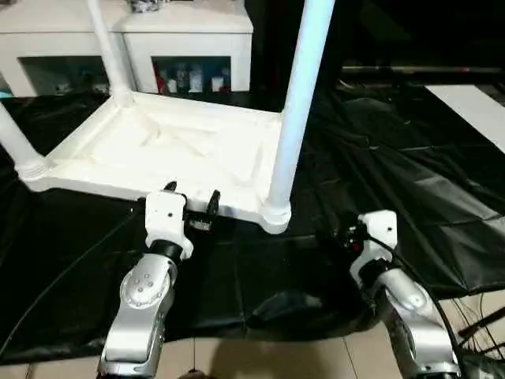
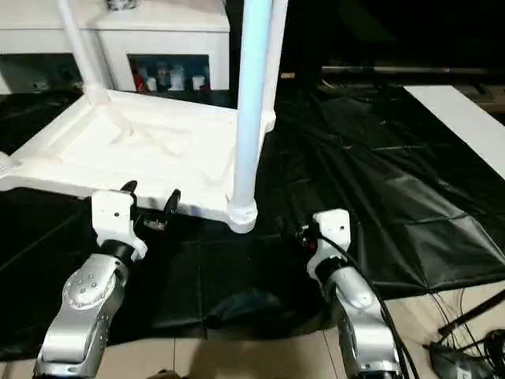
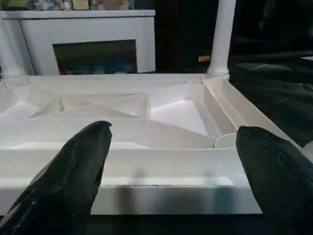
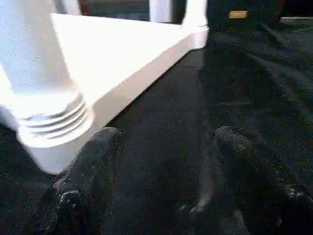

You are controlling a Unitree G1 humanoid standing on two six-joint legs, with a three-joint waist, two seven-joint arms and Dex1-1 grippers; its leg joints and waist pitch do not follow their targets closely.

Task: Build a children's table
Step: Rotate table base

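Note:
The children's table [image 1: 181, 150] lies upside down on the black sheet, its ribbed underside facing up. White legs stand in its corner sockets: the near right leg [image 1: 301, 103], the near left leg [image 1: 16, 146] and both far legs [image 1: 106, 47]. My left gripper [image 1: 192, 197] is open, its black fingers [image 3: 73, 166] just in front of the near rim [image 3: 171, 166] with nothing between them. My right gripper [image 4: 166, 161] is open low over the sheet, to the right of the near right leg's ribbed socket [image 4: 54, 122], and holds nothing.
A white cabinet [image 1: 189, 31] with glass doors stands behind the table. The black sheet [image 1: 394, 150] is wrinkled to the right and ends near my forearms over a tiled floor [image 1: 276, 359]. Cables [image 2: 465, 347] lie at the lower right.

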